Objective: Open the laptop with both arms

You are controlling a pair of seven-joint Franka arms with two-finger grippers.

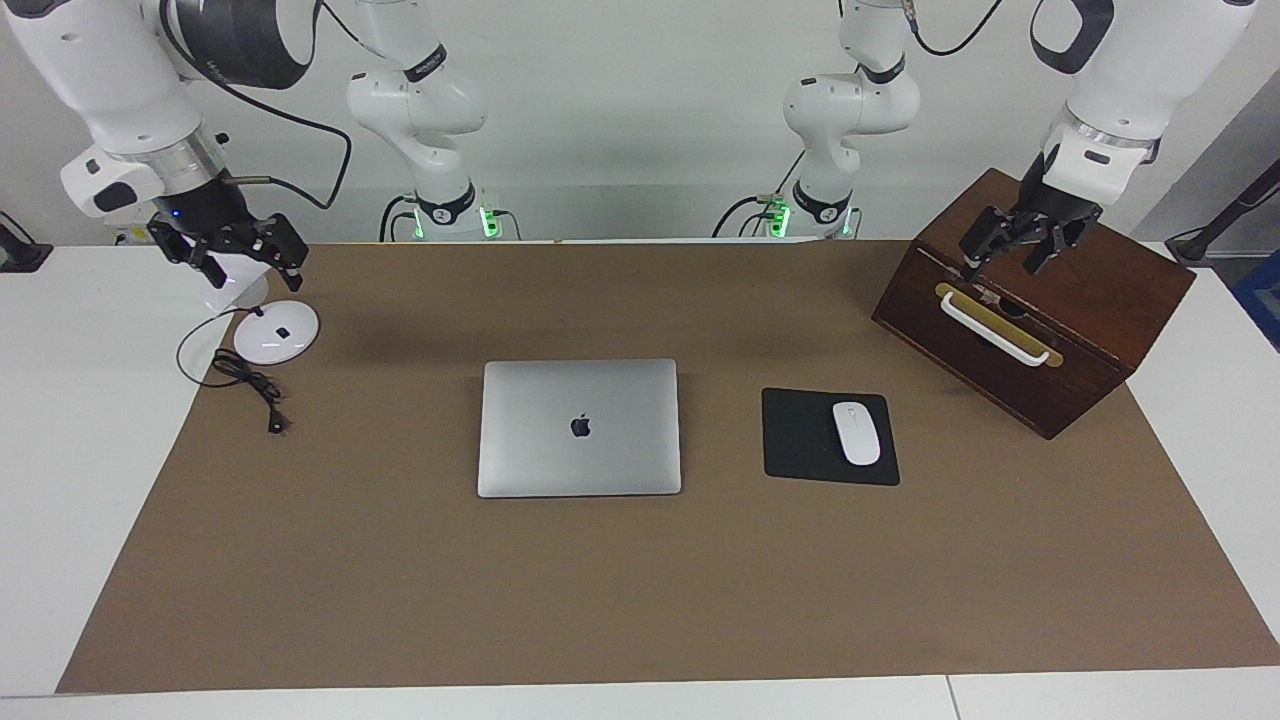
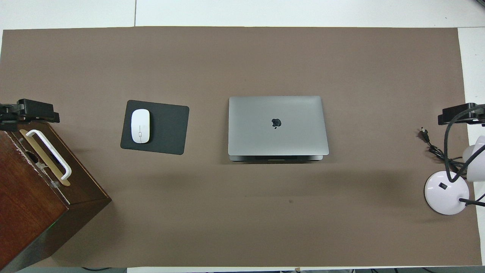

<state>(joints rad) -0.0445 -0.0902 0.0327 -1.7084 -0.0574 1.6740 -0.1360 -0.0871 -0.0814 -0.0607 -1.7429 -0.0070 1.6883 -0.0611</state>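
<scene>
The laptop (image 1: 579, 428) (image 2: 277, 125) lies closed and flat in the middle of the brown mat, silver lid up with the dark logo showing. My left gripper (image 1: 1002, 260) (image 2: 30, 112) hangs open over the top of the wooden box at the left arm's end of the table, well away from the laptop. My right gripper (image 1: 252, 268) (image 2: 459, 114) hangs open over the white lamp at the right arm's end, also well away from the laptop. Neither holds anything.
A dark wooden box (image 1: 1085, 300) (image 2: 26, 204) with a white handle (image 1: 995, 330) stands under the left gripper. A black mouse pad (image 1: 800, 440) (image 2: 166, 129) carries a white mouse (image 1: 856, 432) (image 2: 140, 126) beside the laptop. A white lamp base (image 1: 276, 331) (image 2: 446, 192) and black cable (image 1: 250, 385) lie under the right gripper.
</scene>
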